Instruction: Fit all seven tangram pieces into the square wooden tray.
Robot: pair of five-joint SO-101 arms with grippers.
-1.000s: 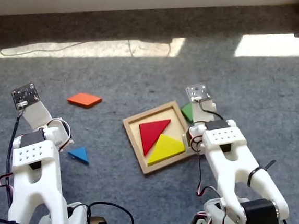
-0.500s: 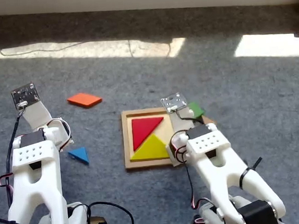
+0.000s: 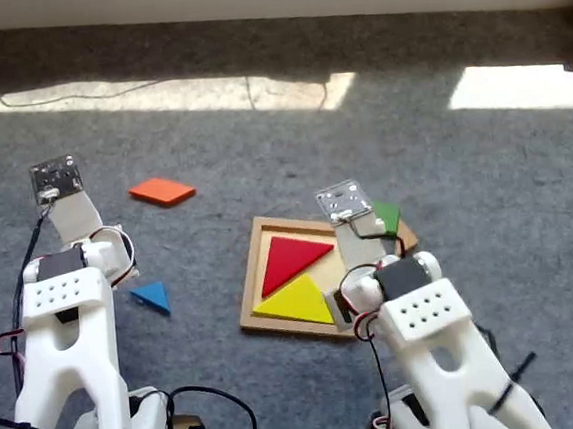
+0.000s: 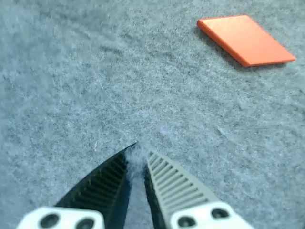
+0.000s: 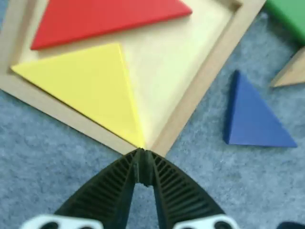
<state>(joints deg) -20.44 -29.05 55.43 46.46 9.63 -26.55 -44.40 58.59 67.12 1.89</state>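
The right pincer (image 5: pixel 143 160), closed and empty, is placed at the wooden tray (image 5: pixel 205 71)'s corner. The left pincer (image 4: pixel 141 151), nearly closed and empty, is held over open tabletop (image 4: pixel 71 71).

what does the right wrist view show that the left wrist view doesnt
Right wrist, not left wrist: the tray with a red triangle and a yellow triangle inside. A blue triangle, a green piece and a tan piece lie on the carpet beside it. The shut right gripper is at the tray's corner.

Left wrist, not right wrist: an orange piece lying flat, ahead of the shut left gripper.

Both: grey carpet and that arm's own gripper, holding nothing.
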